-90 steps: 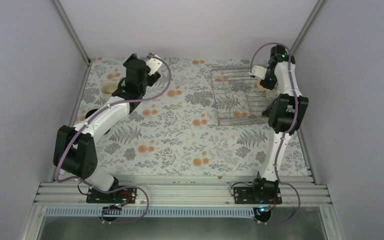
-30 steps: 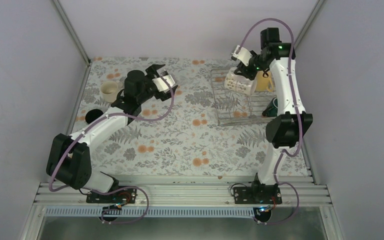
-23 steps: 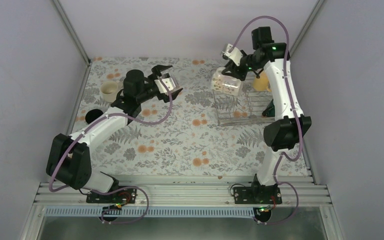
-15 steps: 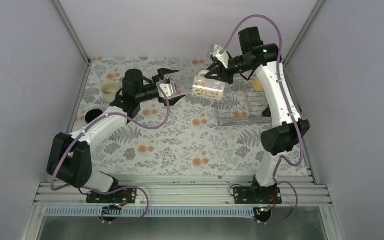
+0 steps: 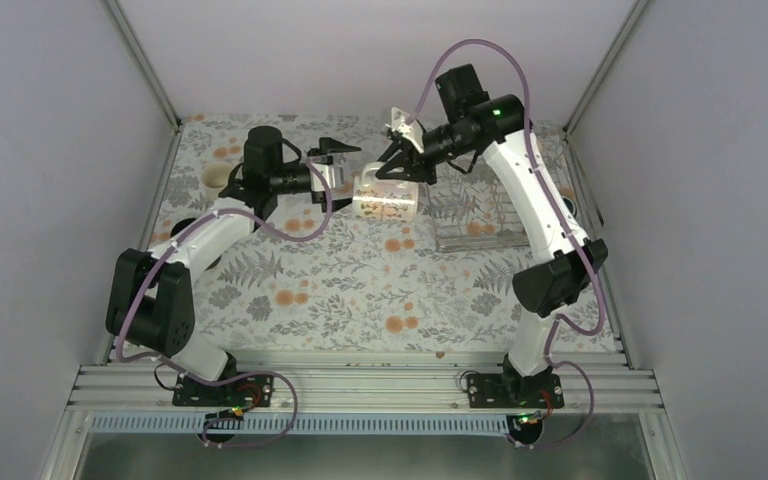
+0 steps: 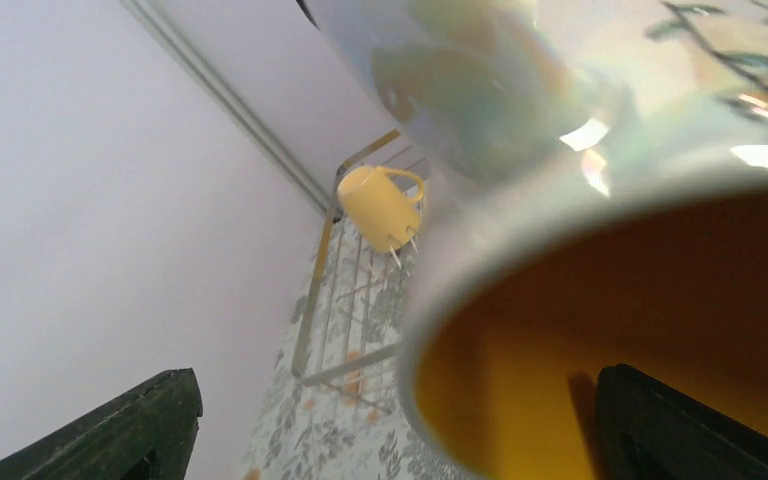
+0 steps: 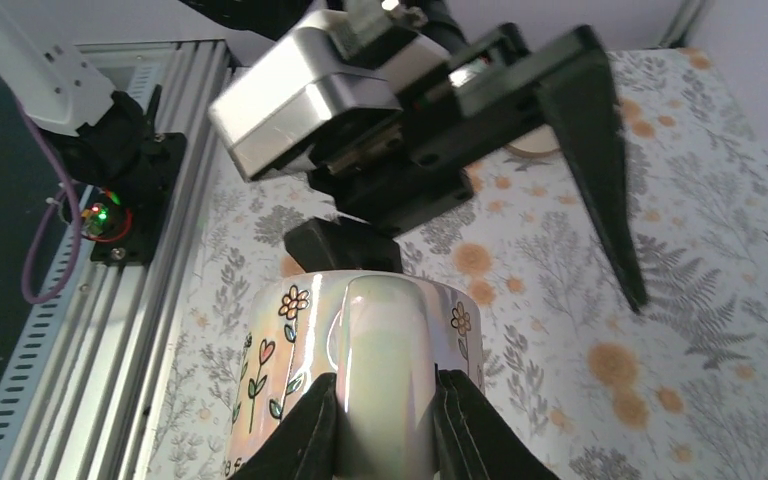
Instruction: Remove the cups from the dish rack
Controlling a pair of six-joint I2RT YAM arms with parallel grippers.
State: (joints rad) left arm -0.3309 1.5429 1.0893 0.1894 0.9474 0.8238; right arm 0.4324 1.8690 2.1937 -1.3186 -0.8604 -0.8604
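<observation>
A cream-white cup (image 5: 386, 197) with painted flowers hangs on its side over the table's middle. My right gripper (image 7: 385, 410) is shut on its handle (image 7: 385, 350). My left gripper (image 5: 352, 170) is open at the cup's mouth. In the left wrist view one finger (image 6: 700, 425) lies inside the yellow interior (image 6: 600, 330) and the other finger (image 6: 110, 430) stands outside. The wire dish rack (image 5: 470, 205) sits at the back right, with an orange-yellow cup (image 6: 380, 205) on its tines. A pale beige cup (image 5: 215, 180) stands at the far left.
A black cup (image 5: 185, 228) sits near the left wall, partly hidden by the left arm. Side walls close the table in on the left and right. The aluminium rail (image 5: 360, 385) with both arm bases runs along the near edge.
My right arm lifted the cream-white cup out of the rack and carried it left. My left gripper swung right, still open, and now meets the cup's mouth.
</observation>
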